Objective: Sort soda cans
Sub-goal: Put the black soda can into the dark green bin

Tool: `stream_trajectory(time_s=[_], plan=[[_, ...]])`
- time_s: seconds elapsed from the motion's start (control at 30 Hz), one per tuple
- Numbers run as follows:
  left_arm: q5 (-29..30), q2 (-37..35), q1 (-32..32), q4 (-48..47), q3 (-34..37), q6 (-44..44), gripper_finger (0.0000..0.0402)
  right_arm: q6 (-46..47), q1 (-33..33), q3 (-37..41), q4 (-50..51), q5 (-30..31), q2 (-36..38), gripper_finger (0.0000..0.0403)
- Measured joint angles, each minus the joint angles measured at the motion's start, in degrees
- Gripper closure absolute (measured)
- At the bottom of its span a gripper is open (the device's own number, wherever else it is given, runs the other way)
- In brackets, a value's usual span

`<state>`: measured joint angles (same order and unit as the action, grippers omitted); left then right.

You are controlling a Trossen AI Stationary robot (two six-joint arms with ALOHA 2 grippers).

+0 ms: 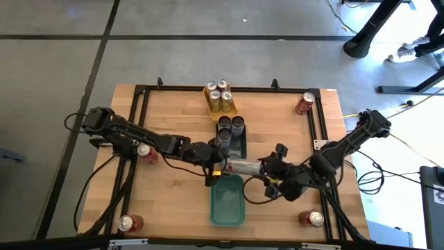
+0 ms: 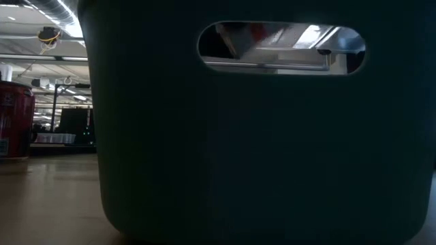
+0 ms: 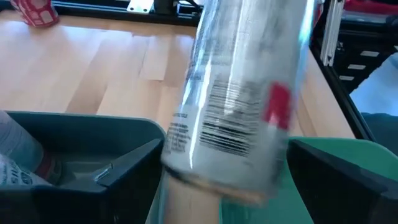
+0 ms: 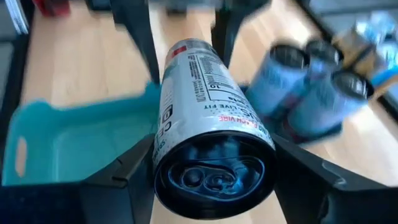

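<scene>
Now silver can [image 1: 242,167] horizontal, lengthwise between claws.

Wooden table [image 1: 173,187] with trays [image 1: 228,201], red cans [image 1: 304,104]

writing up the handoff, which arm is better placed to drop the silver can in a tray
Left, probably. Both grippers, left and right, clamp the silver can lying between the dark tray and the empty teal tray, but the left one is more squarely over the trays.

Grey tiled floor [image 1: 62,62] with dark seams around the wooden table [image 1: 173,208].
</scene>
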<state>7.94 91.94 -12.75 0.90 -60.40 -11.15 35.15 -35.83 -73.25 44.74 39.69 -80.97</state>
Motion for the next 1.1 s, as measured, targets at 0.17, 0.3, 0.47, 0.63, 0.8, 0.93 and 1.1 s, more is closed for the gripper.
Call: stream_trajectory(time_s=[0.17, 0.3, 0.47, 0.63, 0.8, 0.93, 1.1], plan=[[-0.2, 0.0, 0.0, -0.2, 0.0, -0.1, 0.0075, -5.6, 0.0, 0.0, -5.9, 1.8, 0.0, 0.0160], [-0.2, -0.4, 0.0, -2.3, 0.0, 0.0, 0.0075, -5.2, -0.1, 0.0, -4.8, 1.7, 0.0, 0.0160], [-0.1, -4.8, -0.1, -11.3, -1.3, -0.8, 0.0075, -1.0, -0.1, -0.1, -0.7, -0.9, 1.1, 0.0160], [2.0, -9.0, -0.4, -9.0, -1.3, 0.7, 0.0075, 2.0, 0.0, -0.1, 3.2, -2.2, 0.5, 0.0160], [2.1, -8.4, -0.4, -2.9, -1.3, 3.7, 0.0104, 1.7, 0.0, -0.1, 1.8, -0.3, -0.9, 0.0160], [2.0, -6.5, -0.3, -3.2, -1.3, 3.9, 0.0175, 1.5, -0.1, -0.1, 1.1, 0.7, -1.3, 0.0159], [1.8, -4.2, -0.4, -2.9, -1.3, 3.9, 0.0274, -1.4, -0.1, -0.1, -1.8, 0.9, -1.4, 0.0159]])
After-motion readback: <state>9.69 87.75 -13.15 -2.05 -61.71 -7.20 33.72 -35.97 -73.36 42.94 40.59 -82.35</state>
